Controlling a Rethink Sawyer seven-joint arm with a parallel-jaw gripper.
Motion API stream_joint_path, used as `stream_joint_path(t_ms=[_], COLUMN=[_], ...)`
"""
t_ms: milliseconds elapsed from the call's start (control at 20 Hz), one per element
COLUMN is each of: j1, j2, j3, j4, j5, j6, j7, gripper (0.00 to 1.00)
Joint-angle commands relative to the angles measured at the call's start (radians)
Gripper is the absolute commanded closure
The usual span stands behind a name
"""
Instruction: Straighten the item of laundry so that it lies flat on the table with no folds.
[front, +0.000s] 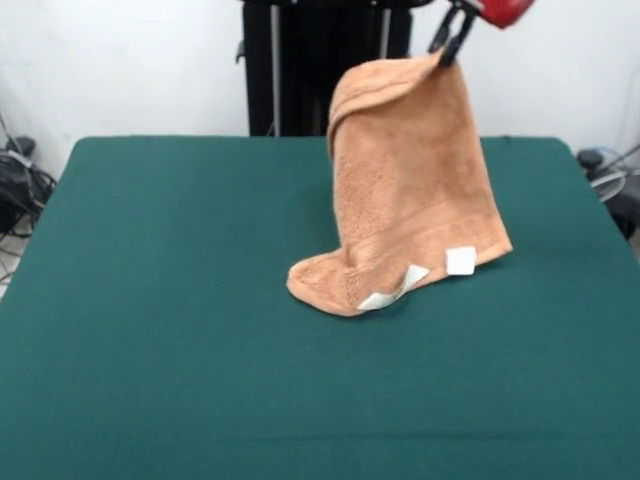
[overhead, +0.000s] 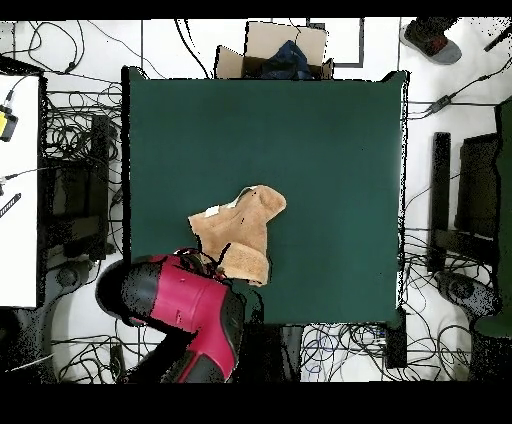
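Currently the towel (front: 415, 190) is not flat: in the front view its lower left corner (front: 320, 283) rests folded on the green table (front: 150, 300) near the middle, with two white tags (front: 460, 260) showing along the bottom edge. Moving right, the cloth rises as a draped, curled sheet to its top corner, where the jaws of the gripper (front: 447, 48) are clenched on the towel. Judged from this, the task is at an early-to-middle stage; spreading, lowering and release all remain.
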Motion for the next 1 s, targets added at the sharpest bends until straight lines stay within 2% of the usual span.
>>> stream_joint_path(t_ms=[50,300,450,800,1000], j1=[0.029,0.048,0.049,0.002,0.007], j2=[0.091,0.097,0.087,0.059,0.068], j3=[0.022,0.031,0.034,0.025,-0.025], j4=[-0.071,-0.107,-0.133,-0.226,-0.29], j5=[0.075,0.098,0.093,0.033,-0.019], j6=[0.142,0.184,0.236,0.402,0.431], j7=[0.412,0.492,0.5,0.441,0.416], gripper=[1.0,1.0,1.0,1.0,1.0])
